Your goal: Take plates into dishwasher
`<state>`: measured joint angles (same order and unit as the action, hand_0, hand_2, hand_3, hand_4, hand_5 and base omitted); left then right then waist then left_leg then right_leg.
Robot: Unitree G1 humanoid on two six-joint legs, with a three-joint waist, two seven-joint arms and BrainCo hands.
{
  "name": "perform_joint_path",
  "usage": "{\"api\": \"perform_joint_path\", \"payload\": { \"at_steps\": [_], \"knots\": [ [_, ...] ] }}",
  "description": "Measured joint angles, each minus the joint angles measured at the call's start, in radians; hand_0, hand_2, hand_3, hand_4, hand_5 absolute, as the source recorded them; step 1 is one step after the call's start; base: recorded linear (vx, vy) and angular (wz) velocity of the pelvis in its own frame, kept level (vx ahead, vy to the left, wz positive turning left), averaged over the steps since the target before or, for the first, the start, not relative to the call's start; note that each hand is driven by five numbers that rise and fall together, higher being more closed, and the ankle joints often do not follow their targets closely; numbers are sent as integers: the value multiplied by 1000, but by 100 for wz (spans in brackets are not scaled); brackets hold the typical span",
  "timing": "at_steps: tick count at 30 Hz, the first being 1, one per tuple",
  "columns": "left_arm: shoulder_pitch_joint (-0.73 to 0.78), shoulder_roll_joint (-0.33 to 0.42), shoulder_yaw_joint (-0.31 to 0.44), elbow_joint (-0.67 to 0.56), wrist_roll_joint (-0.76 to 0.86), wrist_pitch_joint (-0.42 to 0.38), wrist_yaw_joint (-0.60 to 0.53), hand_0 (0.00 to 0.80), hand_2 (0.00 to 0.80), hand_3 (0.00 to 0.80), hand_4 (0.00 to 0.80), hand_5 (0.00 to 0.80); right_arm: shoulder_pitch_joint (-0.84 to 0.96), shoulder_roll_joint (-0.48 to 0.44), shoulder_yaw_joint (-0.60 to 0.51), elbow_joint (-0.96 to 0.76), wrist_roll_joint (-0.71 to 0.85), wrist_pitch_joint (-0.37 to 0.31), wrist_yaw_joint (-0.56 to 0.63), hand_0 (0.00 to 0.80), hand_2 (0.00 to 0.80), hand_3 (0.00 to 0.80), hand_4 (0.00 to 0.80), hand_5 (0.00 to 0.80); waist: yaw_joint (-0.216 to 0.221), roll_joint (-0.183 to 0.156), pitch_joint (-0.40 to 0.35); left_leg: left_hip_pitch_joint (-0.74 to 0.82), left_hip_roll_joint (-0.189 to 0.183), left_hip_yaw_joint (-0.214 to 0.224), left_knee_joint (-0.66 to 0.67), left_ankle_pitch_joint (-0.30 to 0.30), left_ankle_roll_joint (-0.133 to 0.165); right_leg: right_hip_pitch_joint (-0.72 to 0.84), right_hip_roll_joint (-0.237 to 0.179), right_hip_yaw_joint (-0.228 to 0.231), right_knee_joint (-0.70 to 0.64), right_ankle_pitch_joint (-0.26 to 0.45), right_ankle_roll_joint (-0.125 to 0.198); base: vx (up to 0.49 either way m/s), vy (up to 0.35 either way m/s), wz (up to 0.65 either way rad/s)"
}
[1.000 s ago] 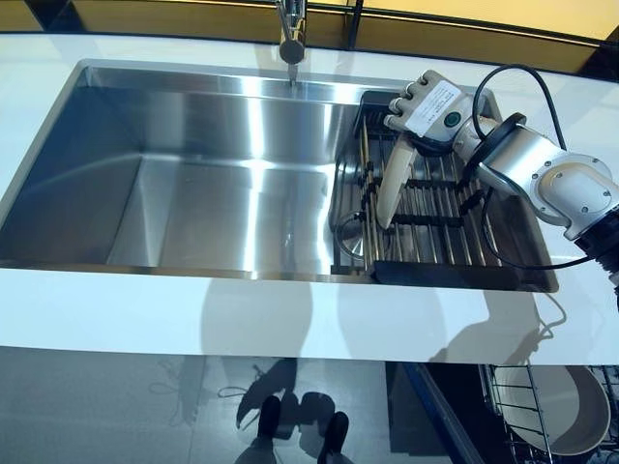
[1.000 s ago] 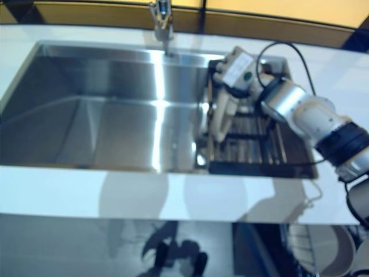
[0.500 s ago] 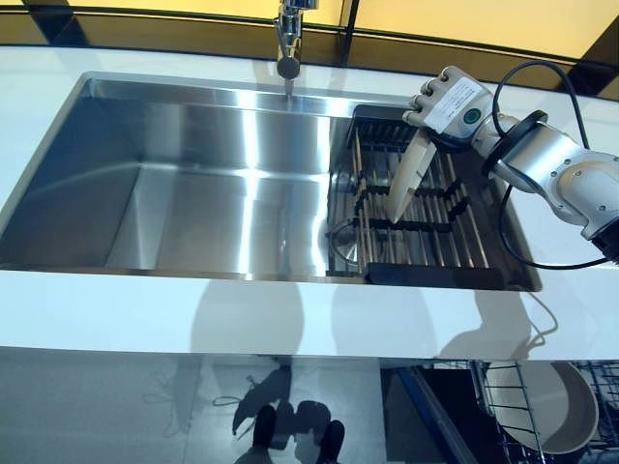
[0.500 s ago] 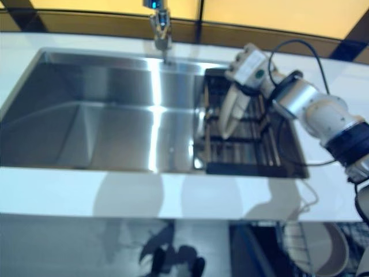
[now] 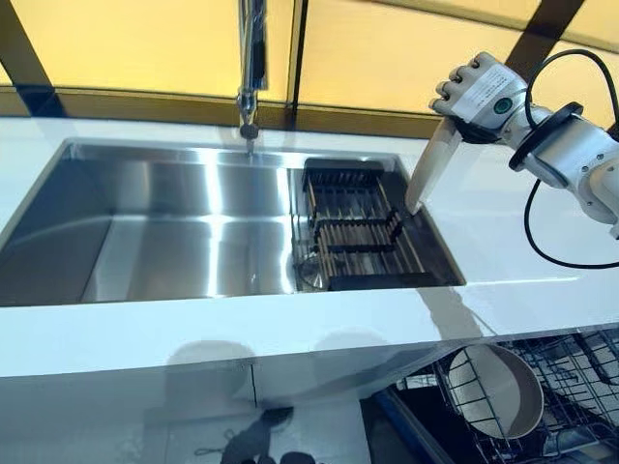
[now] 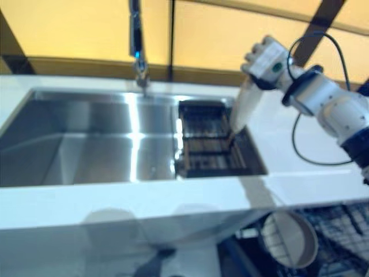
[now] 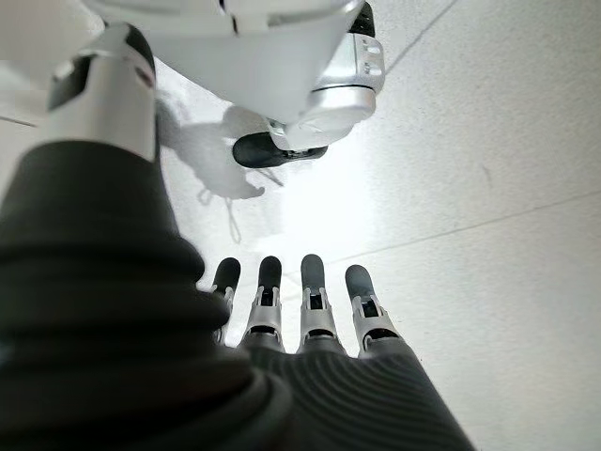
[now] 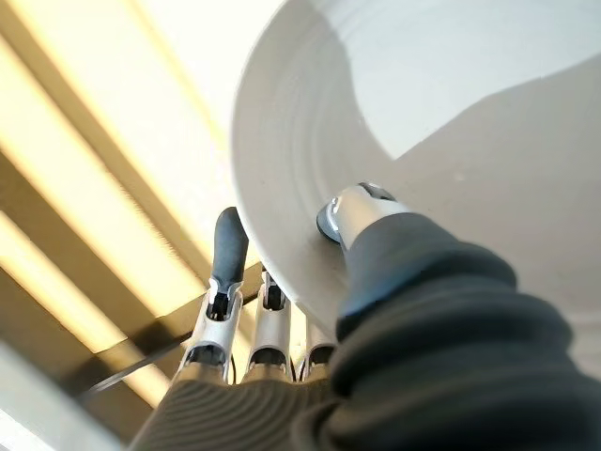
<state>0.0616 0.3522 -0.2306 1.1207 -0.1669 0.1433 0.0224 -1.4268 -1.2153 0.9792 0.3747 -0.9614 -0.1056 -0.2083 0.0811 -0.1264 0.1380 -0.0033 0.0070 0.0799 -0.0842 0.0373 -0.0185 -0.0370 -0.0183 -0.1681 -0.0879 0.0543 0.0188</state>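
My right hand (image 5: 475, 93) is shut on a cream plate (image 5: 426, 172) and holds it on edge in the air, above the white counter just right of the sink's dish rack (image 5: 358, 227). In the right wrist view the thumb (image 8: 362, 214) presses on the plate's face (image 8: 423, 132) and the fingers (image 8: 226, 256) curl behind its rim. The dish rack holds no plate. The open dishwasher's lower rack (image 5: 580, 372) is at the bottom right, with one cream plate (image 5: 495, 391) standing in it. My left hand (image 7: 312, 324) shows only in its wrist view, fingers straight, hanging over the floor.
A steel sink (image 5: 184, 232) is set in the white counter (image 5: 242, 333), with a faucet (image 5: 250, 68) behind it. Yellow window panes run along the back.
My right hand has lifted the plate out of the dish rack, up and to the right, clear of the sink. The camera has also shifted, showing more of the dishwasher rack.
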Motion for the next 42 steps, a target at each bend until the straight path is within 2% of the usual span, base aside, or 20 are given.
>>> {"api": "perform_joint_path", "payload": {
  "at_steps": [3, 7, 11, 16, 20, 22, 24, 31, 36, 42],
  "knots": [
    [22, -11, 0, 0, 3, 3, 0, 0, 0, 0, 0, 0, 0, -24, -1, 2, 2, 31, 6, 800, 800, 800, 800, 800, -17, 15, -32, 12, 2, 10, 0, -4, 1, 7, 3, 13, 0, 0, 0, 65, 51, -13],
    [42, -24, 0, 0, 36, 20, -1, 0, 0, 0, 0, 0, 0, -63, -2, 34, 40, 116, 32, 800, 800, 800, 800, 800, -42, 33, -65, 28, 6, 30, 0, -9, 0, 13, 7, 34, -1, 2, 3, 51, 22, -16],
    [50, -21, 0, 0, 36, 27, -4, 0, 0, 0, 0, 0, 0, -132, -8, 79, 133, 179, 49, 800, 800, 800, 800, 800, -48, 47, -92, 42, 13, 59, 0, -14, -3, 10, 15, 65, -1, 5, 5, 22, -26, -22],
    [52, -18, 19, 2, 37, 25, -15, 0, 0, 0, 0, 0, 43, -185, -57, 150, 262, 241, 52, 800, 800, 800, 800, 800, -92, 61, -110, 49, 19, 84, 0, -18, -5, 8, 21, 89, -1, 8, 7, 8, -19, -17],
    [53, -19, 19, 7, 69, 26, -27, 0, 0, 0, 0, 0, 149, -227, -151, 216, 379, 283, 63, 800, 800, 800, 800, 800, -100, 71, -117, 66, 25, 117, 0, -29, -8, 8, 31, 128, -1, 11, 11, 20, -14, -27],
    [53, -21, 19, 7, 76, 26, -29, 0, 0, 0, 0, 0, 182, -239, -172, 250, 417, 308, 70, 800, 800, 800, 800, 800, -117, 78, -121, 66, 25, 126, 0, -31, -8, 5, 32, 133, -1, 12, 12, 21, -8, -15],
    [49, -20, 19, 10, 76, 26, -31, 0, 0, 0, 0, 0, 260, -247, -251, 304, 467, 337, 71, 800, 800, 800, 800, 800, -133, 86, -126, 70, 26, 138, 0, -34, -8, 3, 34, 146, -1, 13, 14, 26, -3, -16],
    [38, -21, 18, 10, 76, 40, -37, 0, 0, 0, 0, 0, 481, -250, -466, 383, 641, 396, 120, 800, 800, 800, 800, 800, -178, 104, -127, 80, 28, 146, 0, -45, -9, 2, 38, 173, -1, 14, 16, 17, -8, -15],
    [13, -20, 18, 10, 77, 46, -52, 0, 0, 0, 0, 0, 617, -243, -613, 450, 756, 417, 186, 800, 800, 800, 800, 800, -180, 111, -125, 87, 32, 165, 0, -49, -12, 1, 44, 187, -1, 15, 18, 14, -12, -11],
    [11, -18, 17, 10, 80, 47, -66, 0, 0, 0, 0, 0, 671, -204, -698, 496, 853, 450, 230, 800, 800, 800, 800, 800, -184, 117, -106, 97, 38, 167, 1, -53, -16, 8, 48, 189, -1, 15, 17, 18, -21, -3]
  ]
}}
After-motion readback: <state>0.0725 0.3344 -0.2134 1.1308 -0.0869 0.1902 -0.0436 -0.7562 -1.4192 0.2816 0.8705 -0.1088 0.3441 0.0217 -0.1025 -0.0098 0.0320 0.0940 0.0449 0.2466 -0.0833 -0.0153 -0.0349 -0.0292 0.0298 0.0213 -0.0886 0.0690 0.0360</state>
